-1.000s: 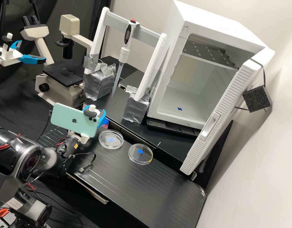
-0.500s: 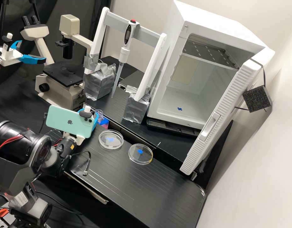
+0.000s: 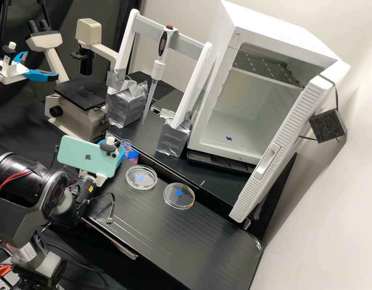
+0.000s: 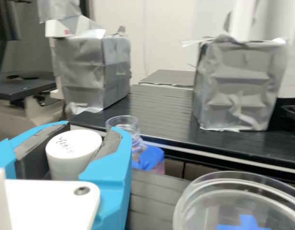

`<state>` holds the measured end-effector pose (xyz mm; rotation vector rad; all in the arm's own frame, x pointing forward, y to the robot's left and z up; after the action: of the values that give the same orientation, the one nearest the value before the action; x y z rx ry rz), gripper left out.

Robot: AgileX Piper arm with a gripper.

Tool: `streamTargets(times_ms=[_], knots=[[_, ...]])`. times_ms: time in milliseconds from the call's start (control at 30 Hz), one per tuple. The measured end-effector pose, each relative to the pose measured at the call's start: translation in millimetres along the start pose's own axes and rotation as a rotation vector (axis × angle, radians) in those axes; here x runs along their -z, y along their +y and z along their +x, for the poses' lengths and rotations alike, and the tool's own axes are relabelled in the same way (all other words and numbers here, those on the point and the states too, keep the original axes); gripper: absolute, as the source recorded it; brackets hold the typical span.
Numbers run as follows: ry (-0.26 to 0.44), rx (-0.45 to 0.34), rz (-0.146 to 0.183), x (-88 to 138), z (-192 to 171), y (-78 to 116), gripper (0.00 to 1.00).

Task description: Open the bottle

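In the high view the gripper [image 3: 121,156] is mostly hidden behind the phone on its wrist, left of the bottle [image 3: 132,155]. My gripper [image 4: 91,130] in the wrist view is shut on a white cap [image 4: 73,149] with handwriting on top, both dark grey pads against its sides. The cap is apart from the bottle [image 4: 148,159], whose clear, uncapped neck stands beside the blue fingers. Blue covering and a pinkish lower part show on the bottle. It stands upright close to the raised rear ledge.
Two clear dishes, one [image 3: 141,177] near the bottle and another [image 3: 179,196] farther right, lie on the bench [image 3: 186,237]. Behind are a microscope [image 3: 79,96], a pipette [image 3: 156,70] on a taped stand and an open white cabinet [image 3: 250,112].
In the high view my gripper has shifted left, away from the bottle, revealing its clear neck. The last half second shows only a slight further shift.
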<state>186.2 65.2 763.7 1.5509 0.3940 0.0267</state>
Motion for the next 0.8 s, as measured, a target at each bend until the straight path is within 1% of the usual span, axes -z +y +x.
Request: streamTargets(times_ms=[67, 533, 633, 800], knots=[[0.002, 0.002, -0.011, 0, 0, -0.3, 1.0], [0.005, -0.007, -0.012, 1, -2, 1.2, 1.0], [0.017, -0.035, -0.019, 2, -7, 7.4, 1.0], [0.068, -0.126, -0.004, 8, -17, 28.5, 1.0]])
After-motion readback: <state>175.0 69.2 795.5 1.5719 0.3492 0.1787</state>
